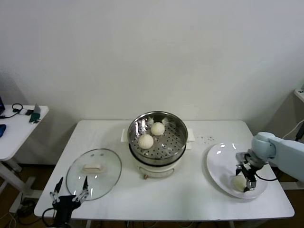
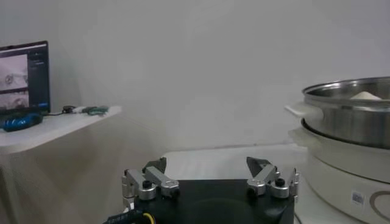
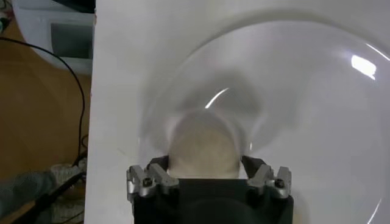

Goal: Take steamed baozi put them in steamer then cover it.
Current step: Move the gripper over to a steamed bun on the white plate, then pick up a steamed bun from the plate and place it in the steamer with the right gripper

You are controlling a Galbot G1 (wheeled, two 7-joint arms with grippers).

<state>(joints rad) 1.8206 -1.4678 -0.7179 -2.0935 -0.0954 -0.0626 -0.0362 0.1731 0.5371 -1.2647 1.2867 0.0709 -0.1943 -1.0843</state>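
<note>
1. A small side table (image 1: 19,124) stands at the far left, apart from the desk (image 1: 180,190), and carries dark cables and small items.
2. The left tool (image 1: 70,194) hangs at the desk's near left edge, fingers spread wide and holding nothing.
3. Just beyond it the cover (image 1: 94,173) lies flat on the desk, handle up, beside the steamer (image 1: 157,137).
4. The steamer sits mid-desk on its white pot base; two steamed baozi (image 1: 146,141) rest on its perforated floor, and a third shape at the far wall is too hidden to tell.
5. A few dark specks (image 1: 205,139) dot the desk between steamer and plate (image 1: 221,164).
6. On the plate at the right edge, the right tool (image 1: 244,180) straddles a bun (image 3: 204,146), fingers close on either side; whether they grip it, I cannot tell.
</note>
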